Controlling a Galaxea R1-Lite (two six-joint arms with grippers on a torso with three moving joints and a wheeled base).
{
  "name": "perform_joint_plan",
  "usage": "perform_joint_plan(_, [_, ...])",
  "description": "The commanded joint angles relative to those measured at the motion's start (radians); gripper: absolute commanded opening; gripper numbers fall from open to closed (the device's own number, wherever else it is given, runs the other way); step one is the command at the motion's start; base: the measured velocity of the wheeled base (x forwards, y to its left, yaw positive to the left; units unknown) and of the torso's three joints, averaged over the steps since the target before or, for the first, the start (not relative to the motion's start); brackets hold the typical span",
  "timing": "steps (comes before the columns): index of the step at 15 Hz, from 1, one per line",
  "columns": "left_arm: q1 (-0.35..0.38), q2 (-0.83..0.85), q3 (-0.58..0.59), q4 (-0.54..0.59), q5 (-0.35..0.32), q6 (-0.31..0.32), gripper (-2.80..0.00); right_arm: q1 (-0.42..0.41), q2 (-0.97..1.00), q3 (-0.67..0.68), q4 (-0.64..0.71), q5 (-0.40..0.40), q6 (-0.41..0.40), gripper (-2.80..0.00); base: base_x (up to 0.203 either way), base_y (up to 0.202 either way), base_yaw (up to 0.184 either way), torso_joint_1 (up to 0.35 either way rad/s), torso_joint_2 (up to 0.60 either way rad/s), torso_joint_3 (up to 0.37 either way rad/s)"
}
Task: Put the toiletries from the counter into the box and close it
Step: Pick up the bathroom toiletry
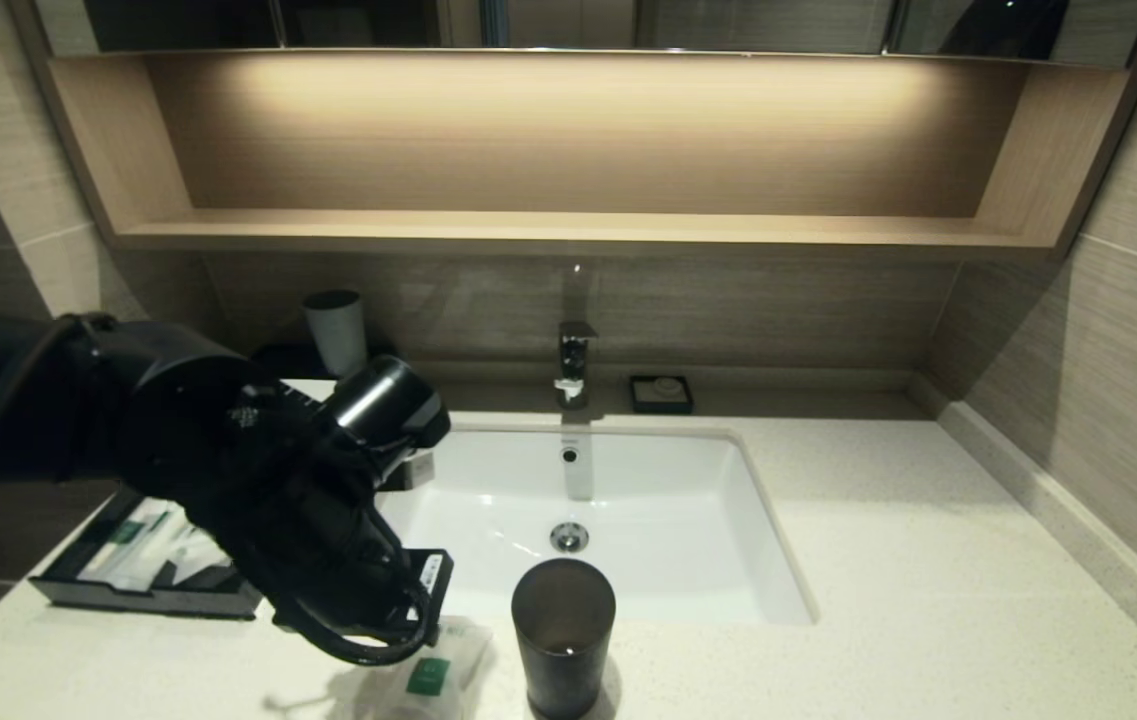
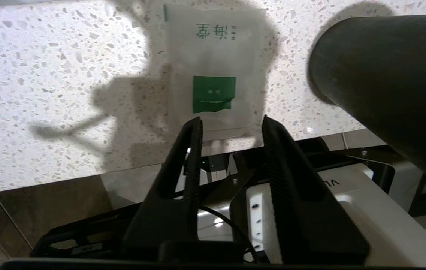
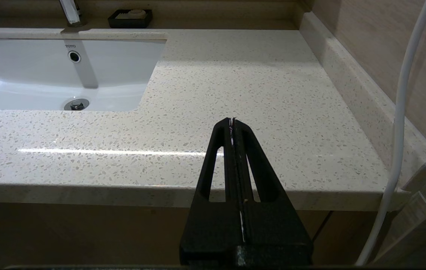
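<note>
Nearest the camera: the white sachet (image 1: 425,678) with its green square label, flat on the speckled counter (image 1: 888,600) at the front edge, just left of the dark tumbler (image 1: 562,636). Left gripper (image 2: 231,122) hangs over the sachet's near edge, fingers parted about as wide as the green label, nothing between them. Sachet not gripped yet.

Risks, my read:
- Sachet is thin and lies flat on stone, so the fingertips may skate over it or only pinch a corner, and it slips out on the lift.
- It sits near the counter's front edge; a push instead of a pinch could slide it off.
- Tumbler stands just beside the sachet; the wrist view shows it close to the gripper's side, so a sideways swing could knock it over or into the sink basin (image 1: 628,500).

Pose: left arm reaches in from the left across the box, wrist bent down toward the sachet; its bulk hides much of the box from the head camera.

Behind the sachet and to its left: the black box (image 1: 143,575), drawer pulled out, with white and green packets inside. Toothbrush can't be picked out for certain.

Right gripper (image 3: 232,122) parked off the counter's front edge, well right of the sachet, fingers pressed together, holding nothing.

Farthest from the sachet: faucet (image 1: 573,365), soap dish (image 1: 661,393), grey cup (image 1: 336,330) by the back wall.
</note>
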Motion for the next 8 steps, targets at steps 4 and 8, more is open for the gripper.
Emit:
perform_joint_plan(4, [-0.045, 0.060, -0.044, 0.002, 0.001, -0.149, 0.00, 0.000, 0.000, 0.002, 0.000, 0.000, 0.000, -2.80, 0.000, 0.000, 0.000, 0.000, 0.00, 0.000])
perform_joint_plan(8, [-0.055, 0.109, -0.103, 0.046, 0.012, -0.222, 0.00, 0.000, 0.000, 0.002, 0.000, 0.000, 0.000, -2.80, 0.000, 0.000, 0.000, 0.000, 0.00, 0.000])
